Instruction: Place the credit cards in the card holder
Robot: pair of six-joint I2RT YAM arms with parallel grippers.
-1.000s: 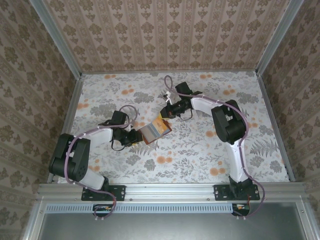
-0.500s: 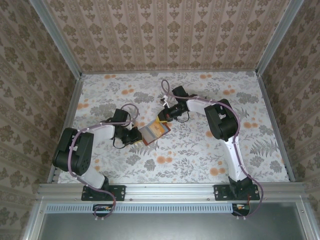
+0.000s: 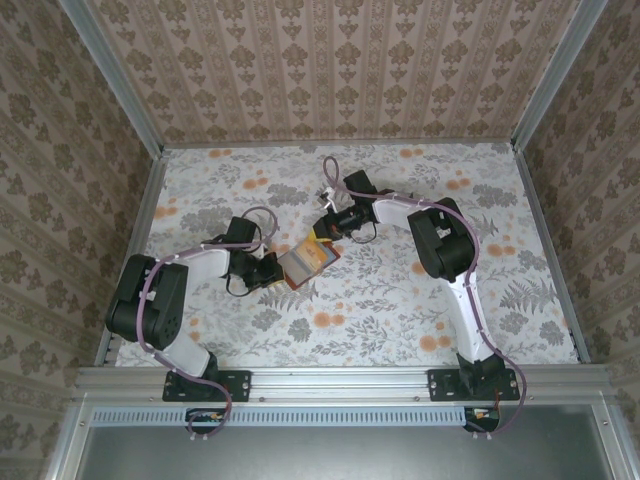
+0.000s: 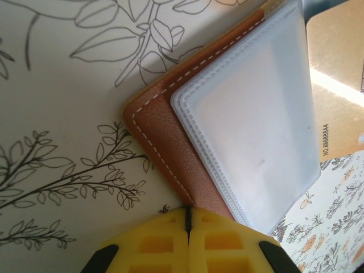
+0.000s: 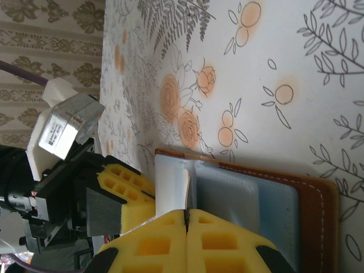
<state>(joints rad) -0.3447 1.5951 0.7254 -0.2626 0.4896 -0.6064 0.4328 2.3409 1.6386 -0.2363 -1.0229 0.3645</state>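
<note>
The card holder (image 3: 308, 262) lies open mid-table, reddish-brown leather with white stitching (image 4: 165, 136) and clear plastic sleeves (image 4: 244, 125). My left gripper (image 3: 277, 272) is shut on the holder's near-left edge, its yellow fingers pinching the leather (image 4: 187, 213). My right gripper (image 3: 326, 232) is at the holder's far side, shut on a thin credit card (image 5: 187, 185) seen edge-on. That card's end is at the opening of a sleeve (image 5: 227, 193). A tan card face with a printed number (image 4: 335, 74) rises beyond the sleeve. The left gripper's fingers (image 5: 122, 185) appear beside the holder (image 5: 315, 193).
The floral tablecloth (image 3: 400, 300) spreads to the right and front of the holder. Wallpapered walls and metal rails (image 3: 150, 210) close the table on three sides. Both arms meet over the table's middle-left.
The right gripper has moved slightly left and down onto the holder's far edge. The left gripper and holder have hardly moved.
</note>
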